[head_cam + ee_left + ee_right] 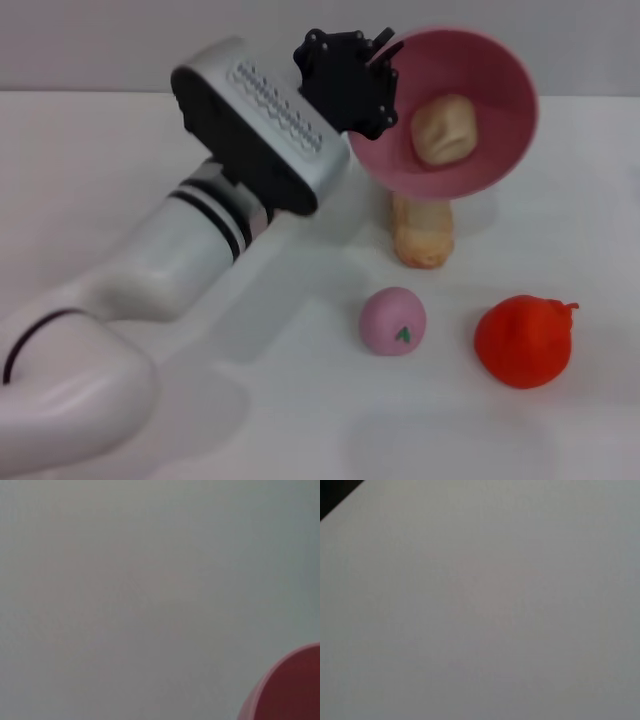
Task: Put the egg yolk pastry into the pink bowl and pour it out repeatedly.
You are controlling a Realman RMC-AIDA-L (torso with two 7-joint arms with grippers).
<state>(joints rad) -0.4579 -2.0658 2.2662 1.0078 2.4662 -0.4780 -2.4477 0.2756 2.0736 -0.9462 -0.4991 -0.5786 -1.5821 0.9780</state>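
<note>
In the head view the pink bowl (480, 80) is held up off the table and tipped on its side, its mouth facing me. The egg yolk pastry (444, 130), a pale beige lump, lies against the bowl's lower inner wall. My left gripper (378, 85) holds the bowl by its left rim, black fingers shut on the edge. A curved piece of the pink bowl (292, 687) shows in a corner of the left wrist view. The right gripper is out of view.
On the white table under the bowl lies a long tan bread (420, 235). A small pink ball with a green mark (393, 320) and a red-orange crumpled object (523, 340) sit nearer the front. My left arm (200, 230) crosses the left side.
</note>
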